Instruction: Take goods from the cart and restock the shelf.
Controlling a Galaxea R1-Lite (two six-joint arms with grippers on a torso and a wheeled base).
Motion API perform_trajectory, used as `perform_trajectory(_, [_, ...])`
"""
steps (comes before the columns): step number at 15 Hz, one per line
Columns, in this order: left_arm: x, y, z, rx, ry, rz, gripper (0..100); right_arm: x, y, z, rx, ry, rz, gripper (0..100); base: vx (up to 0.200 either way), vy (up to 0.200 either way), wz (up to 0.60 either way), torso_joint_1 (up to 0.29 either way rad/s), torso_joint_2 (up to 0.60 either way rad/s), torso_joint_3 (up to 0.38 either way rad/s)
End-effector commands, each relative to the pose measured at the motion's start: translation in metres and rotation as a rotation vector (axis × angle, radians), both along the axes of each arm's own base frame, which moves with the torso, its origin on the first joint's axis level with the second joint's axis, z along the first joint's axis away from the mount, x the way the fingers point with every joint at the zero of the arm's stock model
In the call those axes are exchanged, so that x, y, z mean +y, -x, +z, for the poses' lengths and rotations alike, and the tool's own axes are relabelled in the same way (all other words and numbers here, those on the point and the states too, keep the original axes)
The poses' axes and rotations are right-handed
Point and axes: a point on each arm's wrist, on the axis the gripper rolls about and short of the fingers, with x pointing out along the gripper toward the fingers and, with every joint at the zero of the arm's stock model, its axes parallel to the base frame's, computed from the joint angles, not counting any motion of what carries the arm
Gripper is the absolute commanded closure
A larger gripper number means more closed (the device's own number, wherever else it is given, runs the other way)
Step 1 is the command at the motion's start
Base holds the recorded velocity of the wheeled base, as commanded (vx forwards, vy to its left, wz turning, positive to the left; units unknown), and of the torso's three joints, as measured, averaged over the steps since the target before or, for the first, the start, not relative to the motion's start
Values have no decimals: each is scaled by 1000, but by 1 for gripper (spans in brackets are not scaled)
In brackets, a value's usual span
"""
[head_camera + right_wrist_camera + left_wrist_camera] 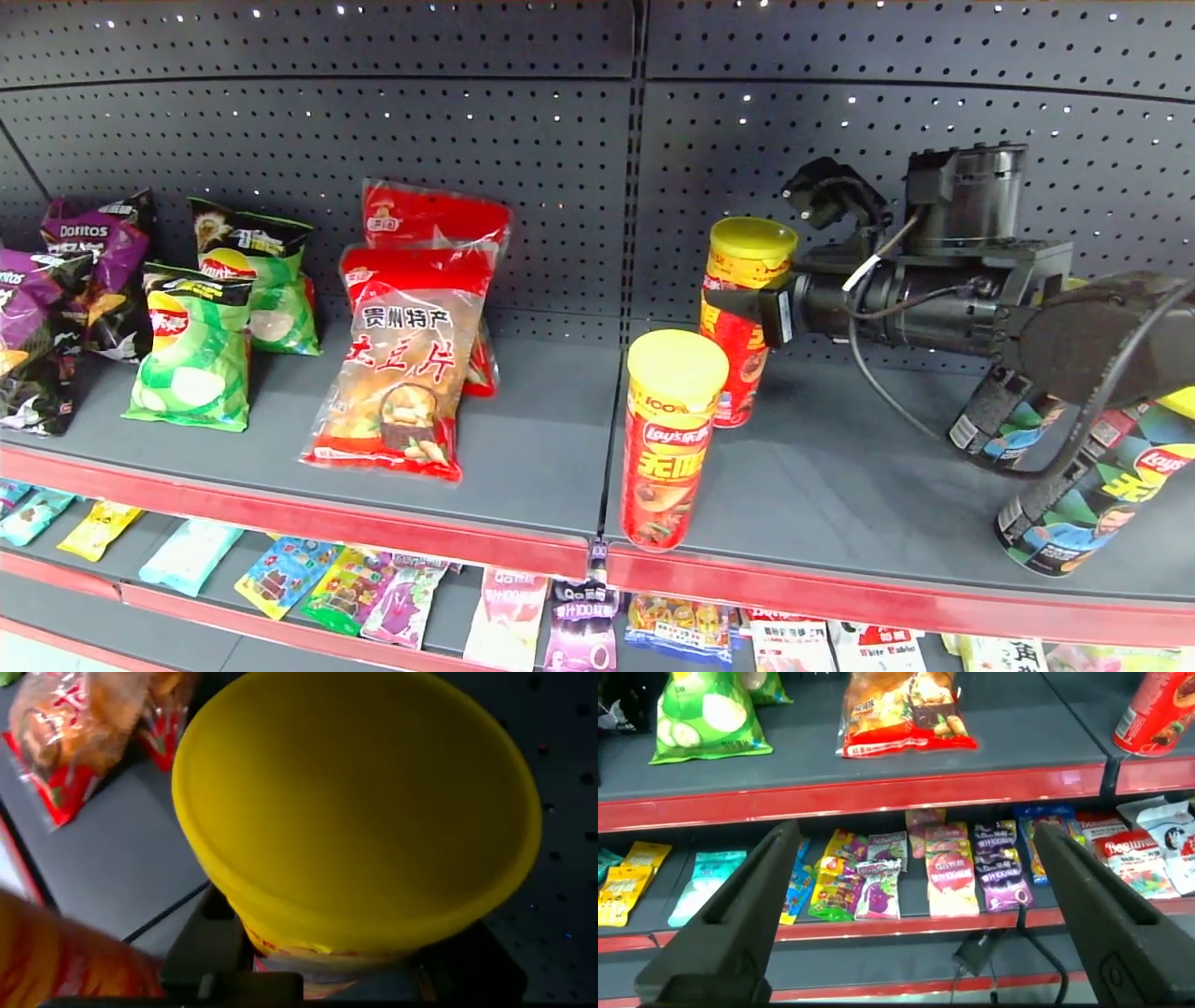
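A red chip can with a yellow lid [747,257] is shown upright at the back of the upper shelf [822,467], close to the perforated rear panel. It is clamped about mid-height between the fingers of the right gripper [747,313], which is extended level from the right; in the right wrist view the lid [355,812] is seen between the two dark fingers [201,952]. A second, matching can [670,439] is stood nearer the shelf's red front edge, apart from the first. To the left, a clear bag of potato slices [401,373] is leaned against another like it, and green chip bags [196,355] are set beyond. Two patterned cans [1074,523] are stood upright at the far right. The left gripper [915,840] is held with its fingers spread wide and nothing between them, in front of the lower shelf of small sachets [952,868].
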Motion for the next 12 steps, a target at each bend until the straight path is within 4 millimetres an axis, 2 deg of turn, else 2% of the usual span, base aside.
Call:
perform_trajectory(1, [0,0,-1,0,0,1,0,9,-15,-10,18,6,-22,100,0,0,0,0,0,0])
perform_trajectory(4, [0,0,-1,0,0,1,0,19,-19,-13,14,-4,-40,100,0,0,0,0,0,0])
perform_trajectory(8, [1,2,-2,-13,2,9,0,31,-11,-15,48,-34,-97,100,0,0,0,0,0,0])
perform_trajectory(12, [1,2,-3,-11,0,9,0,36,-17,-21,40,-28,-141,100,0,0,0,0,0,0])
